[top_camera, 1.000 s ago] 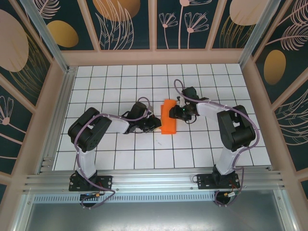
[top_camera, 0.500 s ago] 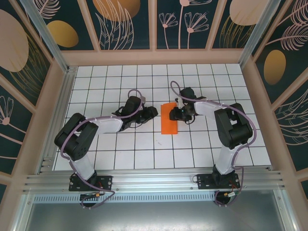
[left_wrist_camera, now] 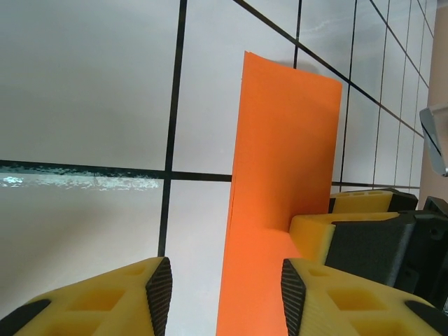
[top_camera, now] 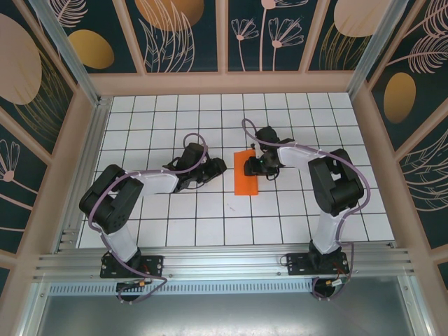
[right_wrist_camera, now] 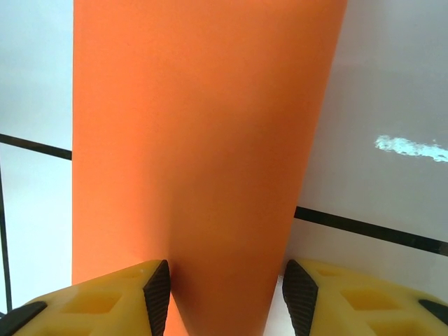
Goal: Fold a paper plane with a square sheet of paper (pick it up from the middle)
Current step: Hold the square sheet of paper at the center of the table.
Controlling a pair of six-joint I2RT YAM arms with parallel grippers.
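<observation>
The square sheet of paper (top_camera: 245,182) is folded into a narrow bright orange rectangle lying on the tiled table centre. My left gripper (top_camera: 219,166) sits just left of it, open; in the left wrist view the paper (left_wrist_camera: 283,161) runs up between the left gripper (left_wrist_camera: 226,297) fingers, nearer the right pad, and nothing grips it. My right gripper (top_camera: 251,166) is over the sheet's far right part, open. In the right wrist view the paper (right_wrist_camera: 203,126) spans the gap of the right gripper (right_wrist_camera: 227,297). The right gripper's left yellow finger rests on the paper.
White grid-tiled table (top_camera: 175,210) enclosed by wooden-framed patterned walls. An aluminium rail (top_camera: 224,262) runs along the near edge, with both arm bases on it. A faint dark mark (top_camera: 229,207) lies on a tile in front of the paper.
My left gripper pulled back leftward from the paper's edge and its arm swung out. The right gripper turned slightly. The paper now lies wider and flatter.
</observation>
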